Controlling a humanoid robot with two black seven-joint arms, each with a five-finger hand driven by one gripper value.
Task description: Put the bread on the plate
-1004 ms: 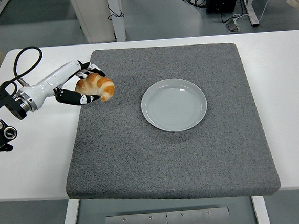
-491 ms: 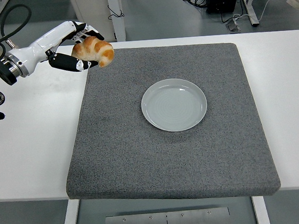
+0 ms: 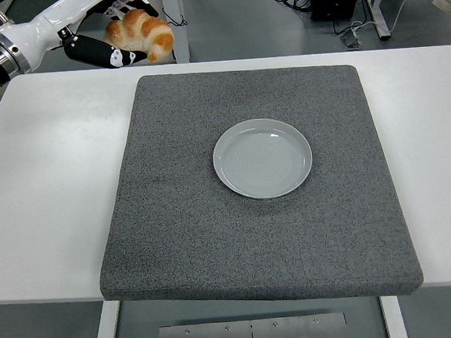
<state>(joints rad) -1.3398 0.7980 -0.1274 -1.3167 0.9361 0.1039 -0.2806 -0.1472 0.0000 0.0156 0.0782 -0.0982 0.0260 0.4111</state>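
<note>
The left hand (image 3: 112,38) is closed around the bread (image 3: 140,34), a golden crescent roll pinched between its dark fingers (image 3: 97,52), and hangs high at the far left, above the table's far edge and clear of the grey mat (image 3: 253,237). So the pick-up looks done: the roll is off the surface and in hand. What is left is the carry and the set-down, since the plate (image 3: 263,158) sits empty near the middle of the mat, well apart from the bread, to its right and nearer.
</note>
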